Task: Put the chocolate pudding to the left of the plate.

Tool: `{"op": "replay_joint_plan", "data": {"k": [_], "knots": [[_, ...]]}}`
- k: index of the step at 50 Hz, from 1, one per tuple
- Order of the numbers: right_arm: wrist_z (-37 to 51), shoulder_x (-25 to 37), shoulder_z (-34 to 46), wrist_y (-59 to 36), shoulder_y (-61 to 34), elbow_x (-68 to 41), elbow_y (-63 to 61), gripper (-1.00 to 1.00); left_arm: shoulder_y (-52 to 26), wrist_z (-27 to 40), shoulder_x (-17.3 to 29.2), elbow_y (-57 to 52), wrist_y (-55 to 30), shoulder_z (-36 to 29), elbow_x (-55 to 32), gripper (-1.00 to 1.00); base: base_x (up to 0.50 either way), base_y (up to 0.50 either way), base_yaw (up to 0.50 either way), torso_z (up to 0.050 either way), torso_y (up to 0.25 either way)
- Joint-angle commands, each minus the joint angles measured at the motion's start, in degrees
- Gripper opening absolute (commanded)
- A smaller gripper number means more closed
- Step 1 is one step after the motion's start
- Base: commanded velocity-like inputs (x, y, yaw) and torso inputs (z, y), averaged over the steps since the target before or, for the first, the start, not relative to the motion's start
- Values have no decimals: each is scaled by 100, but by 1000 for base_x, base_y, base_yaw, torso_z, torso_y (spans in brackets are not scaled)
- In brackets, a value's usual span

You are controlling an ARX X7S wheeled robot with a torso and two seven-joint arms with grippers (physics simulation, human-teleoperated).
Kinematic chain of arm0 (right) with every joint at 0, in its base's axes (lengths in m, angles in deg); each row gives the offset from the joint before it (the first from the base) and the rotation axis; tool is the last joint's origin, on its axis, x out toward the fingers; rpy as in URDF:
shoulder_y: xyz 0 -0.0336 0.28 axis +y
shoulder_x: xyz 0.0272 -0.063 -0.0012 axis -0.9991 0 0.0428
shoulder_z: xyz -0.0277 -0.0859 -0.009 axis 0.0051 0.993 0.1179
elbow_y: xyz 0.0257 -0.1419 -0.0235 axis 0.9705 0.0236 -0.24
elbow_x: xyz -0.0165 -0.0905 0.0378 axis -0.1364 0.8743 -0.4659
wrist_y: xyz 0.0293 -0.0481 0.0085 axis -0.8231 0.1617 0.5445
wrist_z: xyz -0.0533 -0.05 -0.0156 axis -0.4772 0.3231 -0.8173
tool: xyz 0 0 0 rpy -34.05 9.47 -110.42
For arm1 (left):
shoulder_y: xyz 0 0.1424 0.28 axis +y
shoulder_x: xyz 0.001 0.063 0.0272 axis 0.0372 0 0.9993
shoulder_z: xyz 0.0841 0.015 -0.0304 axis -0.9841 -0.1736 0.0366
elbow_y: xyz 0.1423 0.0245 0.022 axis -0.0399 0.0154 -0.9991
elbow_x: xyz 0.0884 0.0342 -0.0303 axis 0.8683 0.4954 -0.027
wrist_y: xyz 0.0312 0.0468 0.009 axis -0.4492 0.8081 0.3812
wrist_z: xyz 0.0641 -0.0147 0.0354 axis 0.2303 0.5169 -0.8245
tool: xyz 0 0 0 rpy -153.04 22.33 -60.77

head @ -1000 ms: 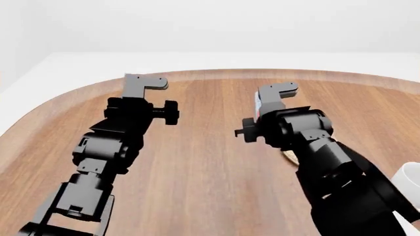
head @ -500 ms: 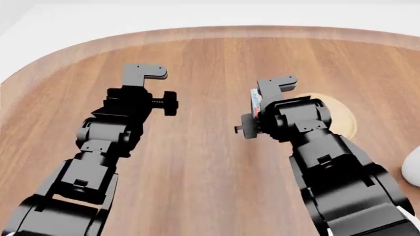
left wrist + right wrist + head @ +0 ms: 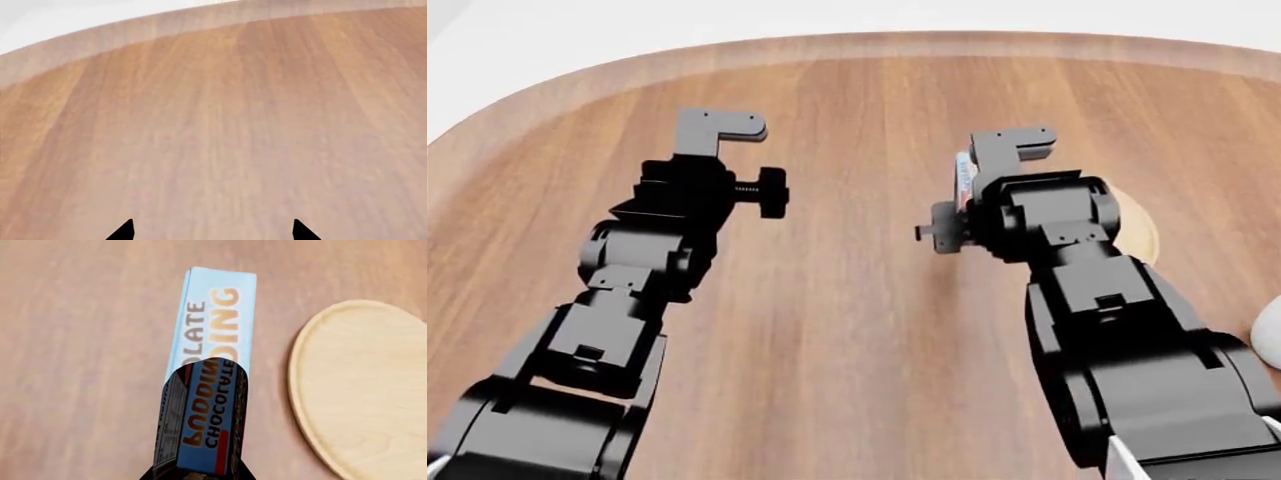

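My right gripper [image 3: 1004,160] is shut on the chocolate pudding [image 3: 964,182], a narrow light-blue box with red edges held on edge. In the right wrist view the pudding [image 3: 213,325] sticks out from the right gripper [image 3: 197,474] over the wooden table, a small gap from the rim of the light-tan plate [image 3: 363,390]. I cannot tell whether the box touches the table. In the head view the plate [image 3: 1134,228] shows only as a sliver behind the right arm, to the right of the box. My left gripper [image 3: 718,128] is open and empty over bare wood; it also shows in the left wrist view [image 3: 212,232].
The round wooden table's far edge [image 3: 868,42] curves across the back, with white floor beyond. Part of a white mug [image 3: 1268,340] shows at the right edge of the head view, near my right arm.
The head view has tilted down toward the table. My right gripper with the pudding has shifted a little farther and to the right. The left gripper has stayed open in much the same pose.
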Motion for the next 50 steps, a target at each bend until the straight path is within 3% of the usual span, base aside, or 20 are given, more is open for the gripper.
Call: {"op": "replay_joint_plan", "data": {"k": [1,17,32,50], "knots": [[37,-20,-421,20,-75,543,-2,-100,-194,-50,-60,368,194,-28,15,100,0,0,0,0,0],[-8,-9,-509,202,-111,693,-2,-100,-491,-120,-182,1039,552,-27,52,100,0,0,0,0,0],[-9,-7,-505,209,-132,693,-2,-100,-409,-44,-118,724,423,-50,43,100,-1,0,0,0,-223],[45,-22,-424,188,-117,662,-1,-100,-305,60,2,249,135,-34,-61,100,-1,0,0,0,-6]]}}
